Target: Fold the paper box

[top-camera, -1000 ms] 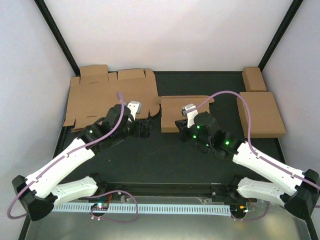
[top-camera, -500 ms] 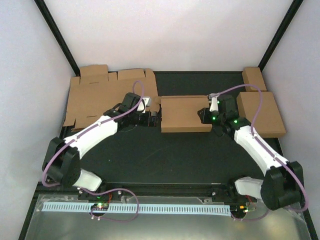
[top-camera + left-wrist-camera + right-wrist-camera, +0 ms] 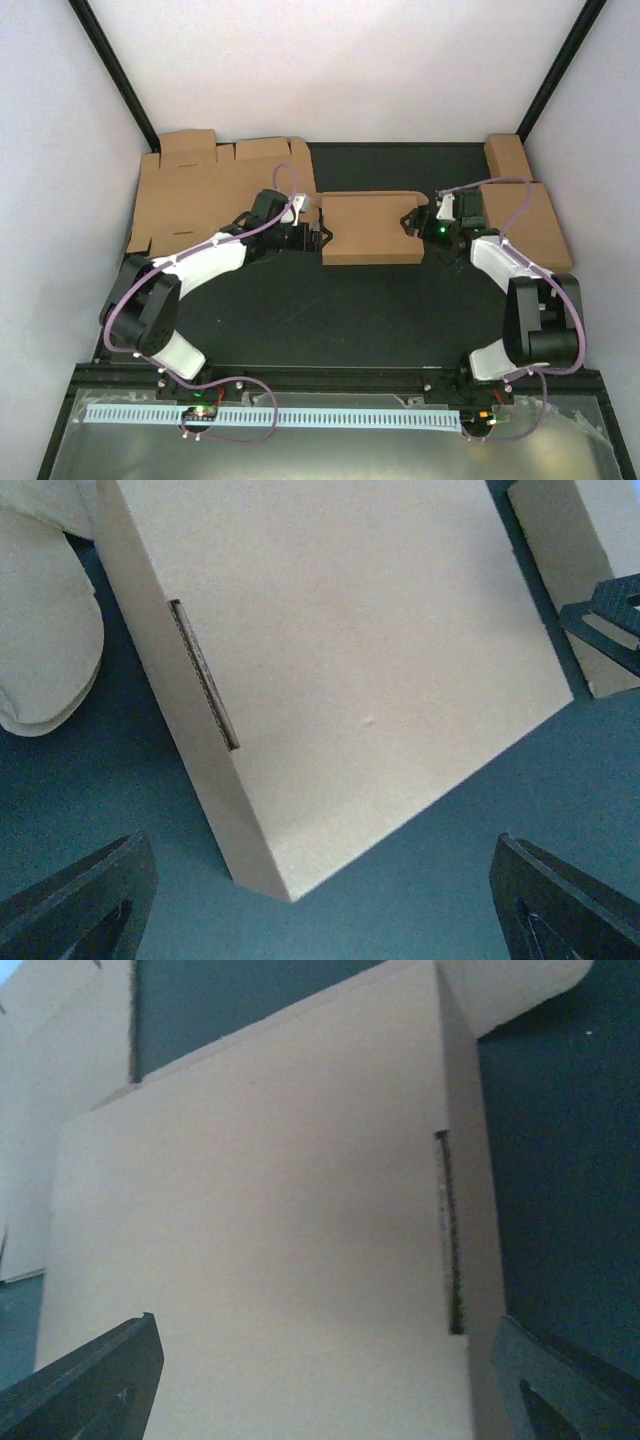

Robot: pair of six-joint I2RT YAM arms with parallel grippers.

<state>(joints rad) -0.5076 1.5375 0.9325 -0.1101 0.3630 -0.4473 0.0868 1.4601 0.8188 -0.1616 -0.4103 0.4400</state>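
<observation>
Brown paper box (image 3: 372, 228) lies folded shut and flat in the middle of the black table (image 3: 330, 310). The left gripper (image 3: 320, 236) is just beside its left edge, with jaws wide apart and nothing in them. The right gripper (image 3: 408, 225) is at its right edge, also wide apart and holding nothing. A flat cardboard sheet (image 3: 215, 195) lies far left. Another folded box (image 3: 525, 225) lies far right.

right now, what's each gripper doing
Left gripper: open, holding nothing, beside the folded paper box.
Right gripper: open, holding nothing, at the box's other side.
</observation>
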